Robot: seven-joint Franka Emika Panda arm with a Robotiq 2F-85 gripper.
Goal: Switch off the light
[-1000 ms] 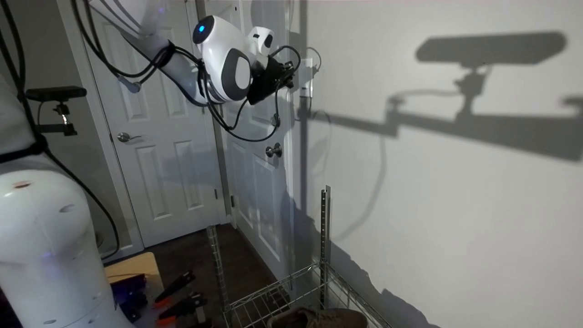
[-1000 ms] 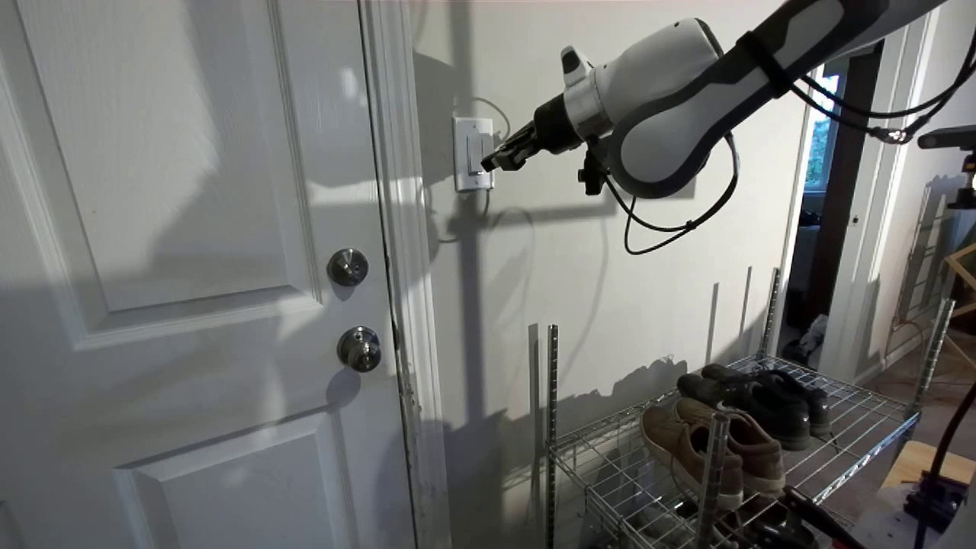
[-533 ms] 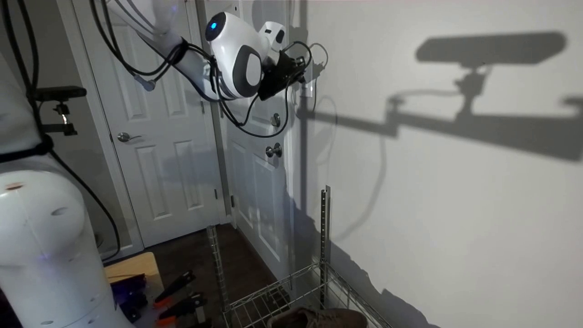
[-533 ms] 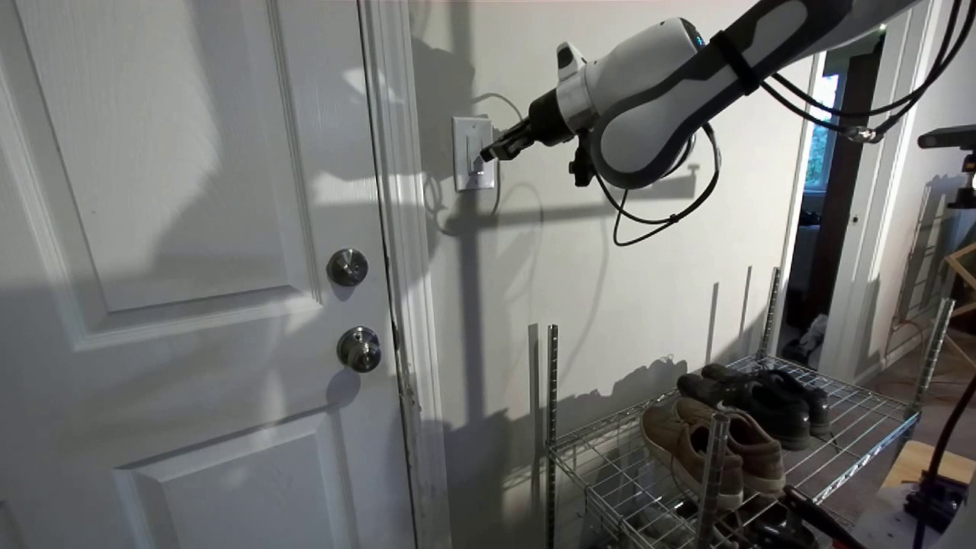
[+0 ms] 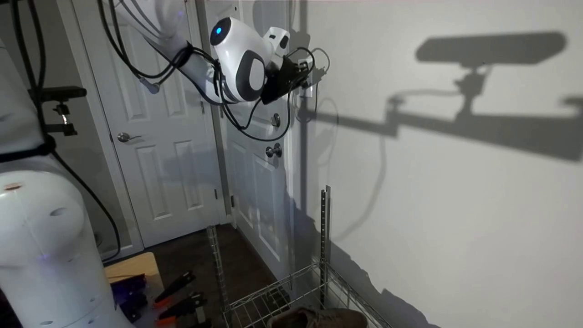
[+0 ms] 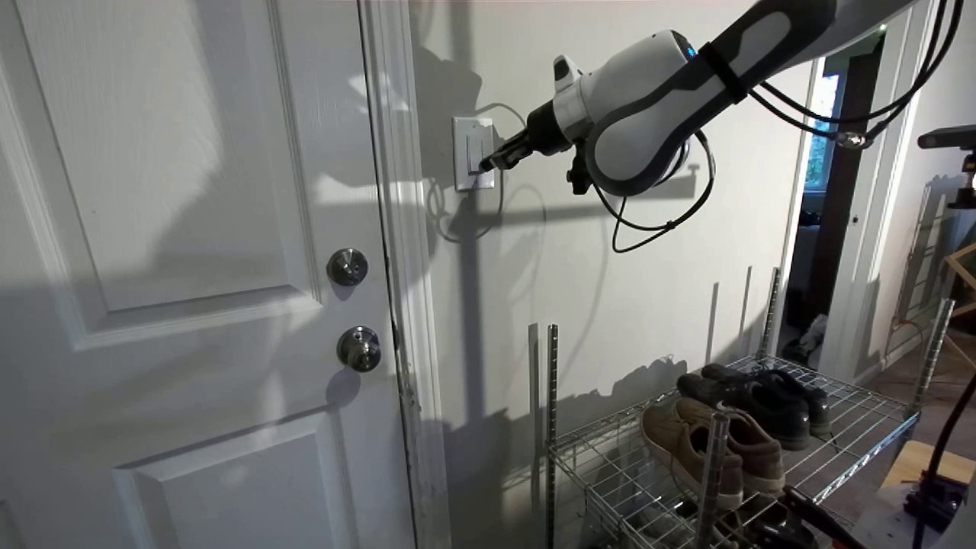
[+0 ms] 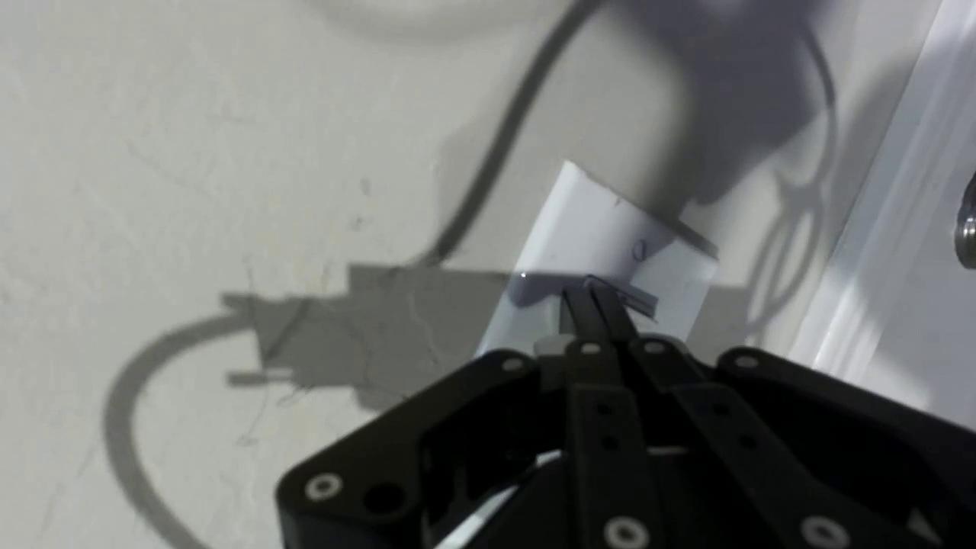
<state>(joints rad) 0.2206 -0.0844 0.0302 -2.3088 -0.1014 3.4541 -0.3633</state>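
Beside the white moulded door frame [image 6: 404, 229], a white rectangular plastic light-switch plate [image 6: 474, 149] is fixed to the pale wall [image 6: 656, 297]. The black 2-fingered tool [image 6: 483, 165] is clenched, fingers side by side at the plate; whether they touch it, I cannot tell. Near it stands a white panelled door [image 6: 191, 374] with 2 round metal fittings [image 6: 359, 349]. Below the white-and-grey arm [image 6: 633, 152], a silver wire shelf [image 6: 869, 457] bears tan shoes [image 6: 755, 457] and black shoes [image 6: 774, 412]. A dark blocky shadow [image 7: 412, 328] crosses wall and plate. In the wrist view the tool hides the plate's lower part. In an exterior view, the arm's black end and looping black cable [image 5: 266, 140] cover much of the plate, and a brown shoe [image 5: 339, 317] is cut off by the bottom edge, the arm by the top.
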